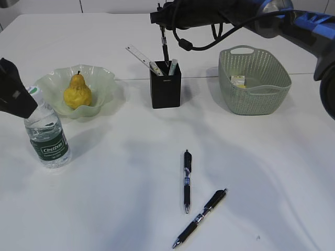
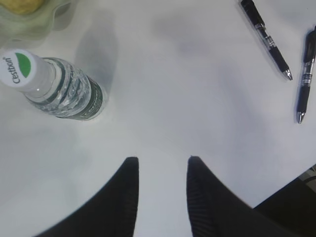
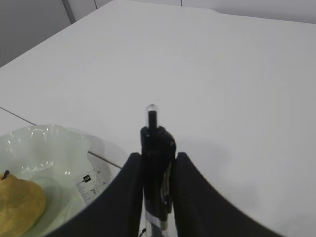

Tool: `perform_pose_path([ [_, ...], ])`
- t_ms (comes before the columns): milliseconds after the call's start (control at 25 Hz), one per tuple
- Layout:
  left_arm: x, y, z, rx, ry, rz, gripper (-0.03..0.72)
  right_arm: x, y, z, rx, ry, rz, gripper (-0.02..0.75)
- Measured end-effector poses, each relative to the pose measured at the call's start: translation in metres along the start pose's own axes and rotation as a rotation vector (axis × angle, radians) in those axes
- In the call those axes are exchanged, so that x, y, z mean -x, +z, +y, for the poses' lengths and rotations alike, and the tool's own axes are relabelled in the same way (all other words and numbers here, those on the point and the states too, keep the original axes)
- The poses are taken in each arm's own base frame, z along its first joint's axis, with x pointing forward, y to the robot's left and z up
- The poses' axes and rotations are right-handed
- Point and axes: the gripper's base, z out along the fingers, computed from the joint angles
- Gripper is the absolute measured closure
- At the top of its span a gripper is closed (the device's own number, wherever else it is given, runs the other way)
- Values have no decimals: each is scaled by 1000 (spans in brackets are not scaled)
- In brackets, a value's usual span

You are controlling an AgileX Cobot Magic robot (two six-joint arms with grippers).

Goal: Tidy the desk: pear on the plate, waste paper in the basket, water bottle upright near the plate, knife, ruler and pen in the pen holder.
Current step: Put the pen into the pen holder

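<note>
The yellow pear (image 1: pixel 77 91) lies in the green ruffled plate (image 1: pixel 103 78). Just in front of the plate the water bottle (image 1: pixel 47 136) stands upright. My left gripper (image 2: pixel 160 160) hovers open over bare desk beside the bottle (image 2: pixel 64 91), holding nothing. The black pen holder (image 1: pixel 166 89) contains the clear ruler (image 1: pixel 138 55) and a pale handle (image 1: pixel 173 65), perhaps the knife. My right gripper (image 3: pixel 158 155) is shut on a black pen (image 3: pixel 157 140); this pen (image 1: pixel 165 49) hangs upright with its lower end in the holder. Waste paper (image 1: pixel 238 81) lies in the basket (image 1: pixel 254 86).
Two more black pens (image 1: pixel 187 180) (image 1: pixel 201 217) lie on the white desk (image 1: pixel 120 198) in front of the holder, near the front edge. The right arm (image 1: pixel 235 15) reaches in above the basket from the right.
</note>
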Motion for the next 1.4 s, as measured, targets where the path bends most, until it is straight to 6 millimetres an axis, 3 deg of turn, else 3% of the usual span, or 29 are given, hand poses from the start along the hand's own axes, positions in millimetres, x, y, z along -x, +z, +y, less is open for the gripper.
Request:
perform_pose_path([
  [360, 0, 0, 0, 0, 0, 0, 462, -1, 0, 2, 20, 11, 16, 384],
  [960, 0, 0, 0, -3, -2, 0, 462, -12, -4, 3, 103, 18, 139, 365],
  [1120, 0, 0, -1, -15, -9, 0, 462, -9, -14, -4, 115, -3, 187, 365],
  [1240, 0, 0, -2, -22, -13, -1, 462, 5, -41, -10, 128, -84, 285, 365],
  [1400, 1, 0, -2, -27, -15, -7, 462, 11, -59, -6, 144, -156, 386, 365],
])
